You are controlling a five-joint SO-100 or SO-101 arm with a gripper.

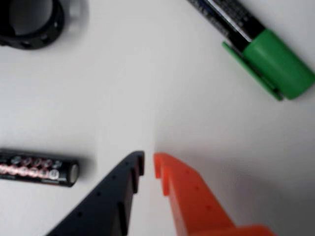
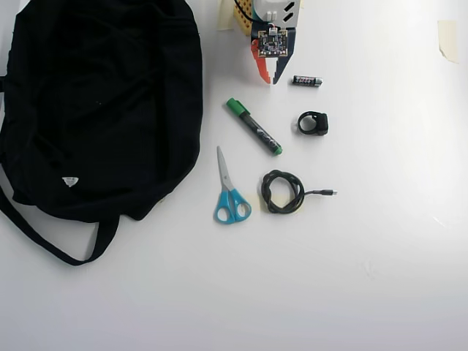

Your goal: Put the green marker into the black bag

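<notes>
Nearly touching at the tips, your gripper's (image 1: 148,164) two fingers, one black (image 1: 110,196) and one orange (image 1: 189,196), stand drawn together with only a thin slit of white table (image 1: 147,88) between them, and they hold nothing. Seen from the wrist view, they point at bare tabletop. To their left lies a small black battery (image 1: 37,168); at upper right sits the green cap of the green marker (image 1: 268,61), clear of both fingers.

From the overhead view, your gripper (image 2: 267,79) hangs near the top edge of the table (image 2: 380,256), with the battery (image 2: 307,80) just beside it on the right. The green marker (image 2: 254,126) lies on the table below the gripper, set on a slant, its cap toward the upper left and its green end toward the lower right. It rests outside the black bag (image 2: 102,102), which sprawls over the left side of the view, strap trailing along the bottom and a small white label showing low on the fabric. Blue-handled scissors (image 2: 229,191) lie just below the marker. A coiled black cable (image 2: 284,191) sits to their right, and a small black ring-shaped object (image 2: 314,123) rests above the cable.
</notes>
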